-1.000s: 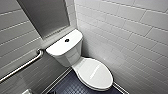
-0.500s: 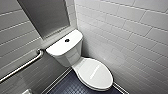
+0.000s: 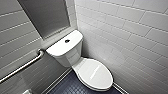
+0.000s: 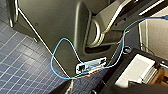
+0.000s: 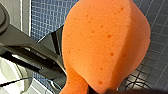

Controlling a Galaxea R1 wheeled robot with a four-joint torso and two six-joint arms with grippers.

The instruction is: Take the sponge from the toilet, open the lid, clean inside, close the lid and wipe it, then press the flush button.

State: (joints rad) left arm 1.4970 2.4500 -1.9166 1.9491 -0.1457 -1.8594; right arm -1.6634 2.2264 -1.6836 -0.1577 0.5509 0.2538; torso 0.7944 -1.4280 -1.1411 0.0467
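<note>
The sponge (image 5: 105, 42) is clamped in the right jaws; the left jaws cannot be judged; the lid (image 3: 94, 73) is left closed, unchanged.

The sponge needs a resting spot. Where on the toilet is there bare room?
The lid is bare all over, bordered by the tank behind and the tiled wall beside it. The tank top is free on either side of the flush button. It looks tight between the tank and the grab bar.
</note>
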